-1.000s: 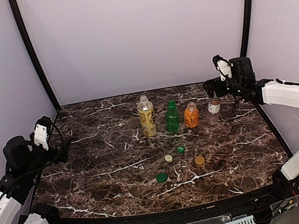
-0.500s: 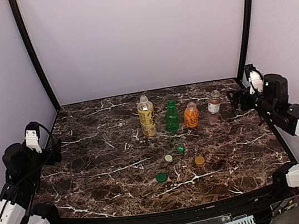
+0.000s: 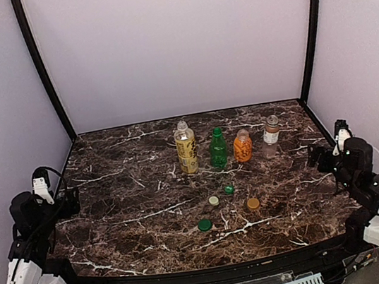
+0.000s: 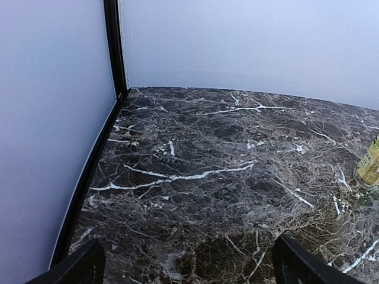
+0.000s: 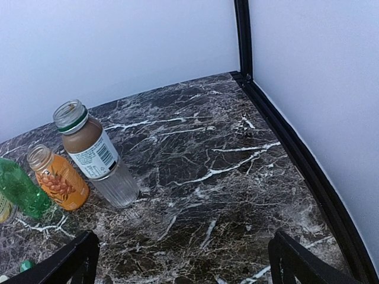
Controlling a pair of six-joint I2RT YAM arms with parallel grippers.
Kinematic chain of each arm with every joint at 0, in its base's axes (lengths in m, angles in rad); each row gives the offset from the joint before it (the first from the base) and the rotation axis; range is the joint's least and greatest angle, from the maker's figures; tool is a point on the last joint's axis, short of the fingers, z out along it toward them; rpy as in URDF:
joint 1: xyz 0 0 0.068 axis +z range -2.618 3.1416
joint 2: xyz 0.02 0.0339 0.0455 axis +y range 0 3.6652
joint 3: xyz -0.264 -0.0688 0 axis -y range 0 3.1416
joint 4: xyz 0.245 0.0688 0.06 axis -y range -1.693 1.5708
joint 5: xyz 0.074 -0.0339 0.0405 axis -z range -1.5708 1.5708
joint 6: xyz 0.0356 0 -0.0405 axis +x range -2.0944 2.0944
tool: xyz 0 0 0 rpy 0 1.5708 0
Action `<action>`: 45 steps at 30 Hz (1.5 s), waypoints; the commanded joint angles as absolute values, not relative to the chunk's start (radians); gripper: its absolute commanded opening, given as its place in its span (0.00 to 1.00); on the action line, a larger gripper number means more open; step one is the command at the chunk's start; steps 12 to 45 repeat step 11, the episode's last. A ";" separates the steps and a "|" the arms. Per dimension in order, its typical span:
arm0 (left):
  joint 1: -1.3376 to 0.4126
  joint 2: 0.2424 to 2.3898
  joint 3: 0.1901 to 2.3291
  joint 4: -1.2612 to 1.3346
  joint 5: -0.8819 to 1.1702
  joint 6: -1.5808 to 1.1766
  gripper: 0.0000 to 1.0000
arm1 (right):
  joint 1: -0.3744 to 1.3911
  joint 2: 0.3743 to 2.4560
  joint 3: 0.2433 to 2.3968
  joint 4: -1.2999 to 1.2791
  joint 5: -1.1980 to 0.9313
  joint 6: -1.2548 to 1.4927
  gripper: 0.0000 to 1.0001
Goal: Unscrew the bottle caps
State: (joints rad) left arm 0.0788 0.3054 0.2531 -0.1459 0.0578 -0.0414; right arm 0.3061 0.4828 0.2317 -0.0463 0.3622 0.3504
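The bottles stand in a row parallel to the far edge of the counter, behind its middle. From the top, left to right: the tall yellow bottle, the green bottle, the squat orange bottle and the slim clear bottle, all upright and a little apart. The yellow bottle's label carries dark print too small to read. Four loose caps lie between the row and the near edge: a pale cap, a small green cap, an orange cap and a larger green cap. The left tool sits at the left edge and the right tool at the right edge, both well apart from the bottles.

The left wrist view shows the left tool's fingers spread wide in the bottom corners with bare counter between them. A sliver of the yellow bottle's label sits at the right border, its writing unreadable.

The right wrist view shows the right tool's fingers spread wide too, holding nothing. Nearest stands the slim clear bottle, mouth open, with a green neck ring, brown liquid in the upper part and a white label with a barcode and fine print that cannot be read. Beside it, the orange bottle is open-mouthed with a leafy pattern on its label, and the green bottle is cut off by the left border.
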 commanded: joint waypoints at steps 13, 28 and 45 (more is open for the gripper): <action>0.186 0.318 0.191 -0.106 0.242 -0.062 0.99 | 0.301 0.133 0.142 -0.065 0.565 0.316 0.99; 0.186 0.318 0.191 -0.106 0.242 -0.062 0.99 | 0.301 0.133 0.142 -0.065 0.565 0.316 0.99; 0.186 0.318 0.191 -0.106 0.242 -0.062 0.99 | 0.301 0.133 0.142 -0.065 0.565 0.316 0.99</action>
